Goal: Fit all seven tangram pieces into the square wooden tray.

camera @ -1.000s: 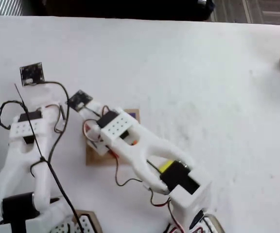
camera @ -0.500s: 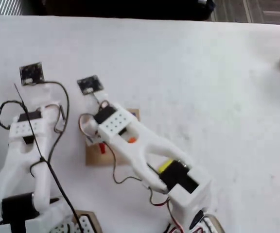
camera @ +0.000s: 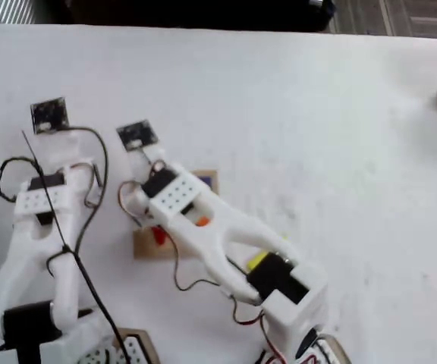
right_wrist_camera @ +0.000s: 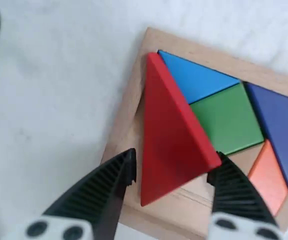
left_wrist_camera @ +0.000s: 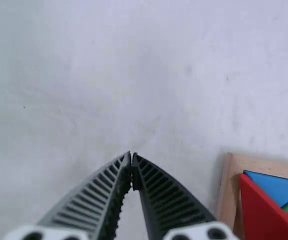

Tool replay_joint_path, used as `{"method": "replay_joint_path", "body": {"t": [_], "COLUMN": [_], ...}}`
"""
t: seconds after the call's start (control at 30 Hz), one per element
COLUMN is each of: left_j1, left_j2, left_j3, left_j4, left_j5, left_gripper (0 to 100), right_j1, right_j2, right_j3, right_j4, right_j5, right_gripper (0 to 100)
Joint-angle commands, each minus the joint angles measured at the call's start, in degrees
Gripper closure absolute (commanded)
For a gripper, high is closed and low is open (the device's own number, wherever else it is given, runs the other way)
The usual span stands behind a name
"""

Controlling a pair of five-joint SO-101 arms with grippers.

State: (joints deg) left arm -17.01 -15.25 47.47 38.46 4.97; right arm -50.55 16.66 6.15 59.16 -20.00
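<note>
**A:** How do the right arm's jaws stand?

**B:** Apart, low over the tray, with one ribbed black finger (right_wrist_camera: 111,182) on each side of the large red triangle (right_wrist_camera: 171,135). One finger meets a corner of the triangle. A sliver of wood shows between the other finger and the triangle's edge.

**A:** And where is the triangle?

**B:** It is inside the square wooden tray (right_wrist_camera: 126,122), with one corner near a tray wall. Its thick side shows, and I cannot tell whether it lies flat. A light blue triangle (right_wrist_camera: 196,77) and a green square (right_wrist_camera: 226,120) touch it. Beyond them are a dark blue triangle (right_wrist_camera: 281,125) and an orange piece (right_wrist_camera: 269,175). A patch of bare tray floor shows between the red triangle and the nearest rim.

**A:** What about the left arm's jaws?

**B:** They are pressed together with nothing between them, over the bare white table (left_wrist_camera: 84,75), just beside a corner of the tray.

**A:** And from above?

**B:** The right arm (camera: 218,227) stretches across the tray and covers most of it. The left arm (camera: 44,205) stands alongside.
</note>
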Motion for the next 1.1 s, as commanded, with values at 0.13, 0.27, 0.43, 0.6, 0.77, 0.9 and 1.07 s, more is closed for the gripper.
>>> {"method": "replay_joint_path", "body": {"t": [0.13, 0.27, 0.43, 0.6, 0.77, 0.9, 1.07], "left_j1": [-0.7, -0.7, -0.7, -0.4, 0.4, 1.8, 5.9], "left_j2": [-0.1, -0.2, -0.6, -0.7, -0.7, -1.5, -5.4], "left_j3": [-2.0, -2.1, -2.1, -2.2, -3.2, -3.3, -3.3], "left_j4": [-1.2, -1.2, -1.1, -1.1, -0.8, -0.5, 5.3], "left_j5": [-0.2, 0.0, 4.8, 5.0, 1.4, -2.2, 11.5], "left_gripper": [97, 97, 98, 98, 98, 98, 98], "right_j1": [2.3, 8.3, 17.5, 22.8, 26.7, 30.1, 36.7], "right_j2": [-8.4, -12.7, -14.2, -14.6, -14.5, -14.5, -14.6], "right_j3": [-9.8, -11.4, -11.3, -7.7, -3.7, 0.1, 8.0], "right_j4": [17.5, 23.3, 26.3, 25.6, 24.8, 24.7, 20.1], "right_j5": [7.3, 10.7, 13.6, 13.4, 13.9, 18.5, 22.6], "right_gripper": [76.8, 76.9, 76.9, 89.6, 97.0, 98.0, 98.1]}}
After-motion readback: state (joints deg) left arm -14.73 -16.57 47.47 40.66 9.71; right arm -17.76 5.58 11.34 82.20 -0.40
